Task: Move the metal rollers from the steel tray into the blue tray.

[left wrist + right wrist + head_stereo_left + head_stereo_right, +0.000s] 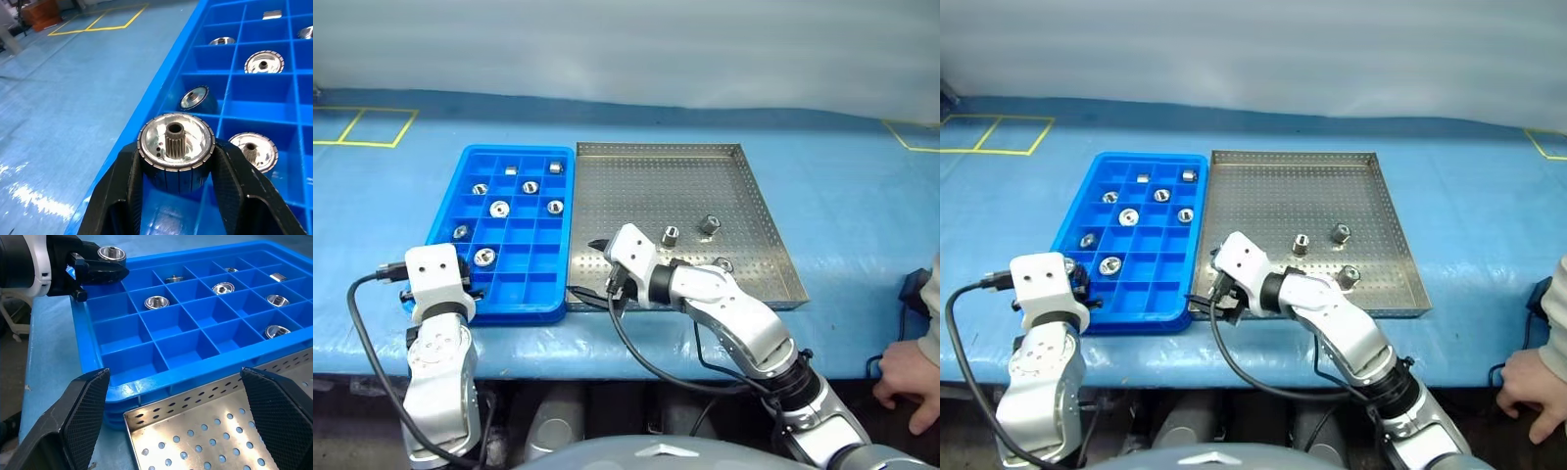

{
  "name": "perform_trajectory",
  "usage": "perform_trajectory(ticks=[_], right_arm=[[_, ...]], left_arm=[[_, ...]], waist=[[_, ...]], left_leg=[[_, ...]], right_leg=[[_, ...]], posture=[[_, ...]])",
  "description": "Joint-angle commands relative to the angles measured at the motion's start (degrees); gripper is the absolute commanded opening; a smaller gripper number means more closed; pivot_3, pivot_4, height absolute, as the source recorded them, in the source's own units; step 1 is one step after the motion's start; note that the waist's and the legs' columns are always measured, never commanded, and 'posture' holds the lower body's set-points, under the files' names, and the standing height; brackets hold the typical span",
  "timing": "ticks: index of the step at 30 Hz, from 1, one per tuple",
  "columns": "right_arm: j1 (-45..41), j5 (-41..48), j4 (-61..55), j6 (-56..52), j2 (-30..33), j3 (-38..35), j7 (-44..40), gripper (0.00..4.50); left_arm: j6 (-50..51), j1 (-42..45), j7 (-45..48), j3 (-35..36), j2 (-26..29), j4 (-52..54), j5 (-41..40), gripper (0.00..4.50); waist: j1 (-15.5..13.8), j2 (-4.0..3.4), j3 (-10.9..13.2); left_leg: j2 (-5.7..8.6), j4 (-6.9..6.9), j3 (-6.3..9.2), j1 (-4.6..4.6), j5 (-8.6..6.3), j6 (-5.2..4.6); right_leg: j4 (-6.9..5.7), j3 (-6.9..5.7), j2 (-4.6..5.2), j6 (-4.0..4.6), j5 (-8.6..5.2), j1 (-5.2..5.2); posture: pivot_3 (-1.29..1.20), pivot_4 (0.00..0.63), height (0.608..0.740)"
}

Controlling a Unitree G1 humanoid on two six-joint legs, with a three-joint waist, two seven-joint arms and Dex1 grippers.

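My left gripper [470, 287] is shut on a metal roller [176, 144], a shiny ring with a toothed central hole. It holds the roller above the near-left corner rim of the blue tray [533, 266]. Several rollers lie in the blue tray's compartments, one of them [499, 208] near the middle. The steel tray [656, 181] lies right of the blue one with three rollers [671, 235] [709, 224] [723, 264] in its near right part. My right gripper [178, 421] stands open and empty over the steel tray's near-left corner, pointing toward the blue tray.
Both trays rest side by side on a blue-covered table [842, 196], near its front edge. A person's hand [906, 377] rests at the table's front right. Yellow floor-style markings [372, 127] lie at the far left.
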State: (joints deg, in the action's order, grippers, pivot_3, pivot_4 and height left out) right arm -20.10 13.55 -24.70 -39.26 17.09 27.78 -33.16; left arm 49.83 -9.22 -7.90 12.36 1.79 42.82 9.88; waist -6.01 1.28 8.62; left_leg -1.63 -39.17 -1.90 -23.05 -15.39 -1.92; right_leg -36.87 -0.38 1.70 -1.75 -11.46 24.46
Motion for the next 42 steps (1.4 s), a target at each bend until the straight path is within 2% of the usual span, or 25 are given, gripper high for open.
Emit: perform_trajectory(ticks=[1, 2, 6, 10, 11, 18, 25, 29, 35, 38, 42], right_arm=[[-0.8, 0.0, -0.5, 1.3, -0.6, 0.0, -0.8, 4.50], [-0.7, -0.1, -0.5, 1.3, -0.6, 0.0, -0.9, 4.50], [-0.1, -0.6, -1.4, 0.7, 0.0, -0.4, -0.4, 4.50], [1.5, -1.2, -2.3, -1.5, -0.3, -4.2, 3.9, 4.50], [1.8, -2.0, -2.1, -2.1, -0.6, -5.3, 5.8, 4.50], [1.1, -7.0, 2.7, -7.1, -6.7, -14.0, 20.3, 4.50], [-2.6, -10.3, 13.6, -6.1, -13.9, -20.8, 30.7, 4.50], [-3.8, -10.1, 20.1, -4.8, -16.3, -23.2, 32.3, 4.50], [-3.6, -9.8, 26.4, -2.8, -18.1, -24.1, 32.4, 4.50], [-3.2, -9.9, 26.6, -2.6, -18.1, -23.3, 31.3, 3.89], [-3.1, -10.4, 24.7, -3.3, -17.5, -21.6, 30.3, 2.57]], left_arm=[[1.8, -0.8, -1.2, 0.4, -1.6, 3.5, 1.0, 1.68], [2.5, -1.0, -1.4, 0.6, -2.0, 3.6, 1.1, 1.68], [3.8, -0.6, -0.3, 0.8, -2.3, 4.0, 0.5, 3.02], [-1.0, 2.1, 4.4, -2.2, -1.5, 4.2, -3.7, 4.35], [-2.1, 2.6, 6.4, -3.2, -1.3, 4.2, -5.4, 4.47], [-9.5, 2.9, 18.9, -12.4, 2.6, 2.4, -14.2, 4.47], [-14.8, 2.0, 31.4, -21.8, 12.0, 1.5, -19.3, 4.47], [-14.1, 1.2, 33.6, -24.1, 15.1, 1.8, -21.2, 4.47], [-13.8, -0.2, 33.8, -25.2, 16.4, 2.6, -22.9, 4.47], [-13.7, -0.8, 32.2, -24.8, 16.2, 2.9, -22.6, 4.50], [-14.2, -2.0, 30.3, -23.5, 15.9, 3.6, -22.6, 4.50]], waist=[[-0.2, 0.00, 0.0], [-0.2, 0.00, 0.0], [-0.3, -0.01, 0.0], [-0.4, -0.01, 0.0], [-0.4, -0.01, 0.0], [0.8, -0.04, 0.0], [2.5, -0.15, 0.0], [3.2, -0.26, 0.1], [3.5, -0.33, 0.1], [3.5, -0.41, 0.2], [3.5, -0.42, 0.2]], left_leg=[[0.00, 0.00, 0.00, 0.00, 0.00, 0.00], [0.00, 0.00, 0.01, 0.00, 0.00, 0.00], [-0.02, 0.00, 0.06, -0.02, 0.00, 0.01], [-0.03, 0.00, 0.11, -0.09, 0.00, 0.02], [-0.03, -0.01, 0.14, -0.14, 0.01, 0.03], [0.05, -0.01, 0.10, -0.35, 0.01, 0.03], [-0.02, 0.02, 0.14, -0.43, 0.02, 0.04], [-0.04, 0.02, 0.13, -0.41, 0.02, 0.04], [-0.05, 0.03, 0.13, -0.39, 0.02, 0.04], [-0.06, 0.03, 0.13, -0.38, 0.02, 0.04], [-0.06, 0.03, 0.14, -0.37, 0.02, 0.04]], right_leg=[[0.00, -0.01, 0.01, 0.01, 0.00, 0.00], [0.01, -0.02, 0.02, 0.01, -0.01, 0.00], [0.00, -0.11, 0.01, 0.05, -0.03, 0.01], [0.00, -0.17, 0.02, 0.09, -0.06, 0.04], [0.00, -0.23, 0.05, 0.09, -0.06, 0.06], [0.02, -0.37, 0.26, 0.40, 0.09, 0.23], [0.00, -0.32, 0.01, 0.42, 0.08, 0.32], [-0.01, -0.28, -0.01, 0.23, -0.04, 0.30], [-0.01, -0.27, -0.02, 0.13, -0.07, 0.29], [-0.01, -0.26, -0.03, 0.12, -0.06, 0.29], [-0.01, -0.26, -0.03, 0.12, -0.07, 0.27]], posture=[[0.31, 0.150, 0.740], [0.31, 0.150, 0.740], [0.30, 0.150, 0.740], [0.27, 0.150, 0.740], [0.26, 0.150, 0.740], [0.19, 0.150, 0.740], [0.16, 0.150, 0.740], [0.17, 0.150, 0.740], [0.19, 0.150, 0.740], [0.20, 0.150, 0.740], [0.22, 0.150, 0.740]])
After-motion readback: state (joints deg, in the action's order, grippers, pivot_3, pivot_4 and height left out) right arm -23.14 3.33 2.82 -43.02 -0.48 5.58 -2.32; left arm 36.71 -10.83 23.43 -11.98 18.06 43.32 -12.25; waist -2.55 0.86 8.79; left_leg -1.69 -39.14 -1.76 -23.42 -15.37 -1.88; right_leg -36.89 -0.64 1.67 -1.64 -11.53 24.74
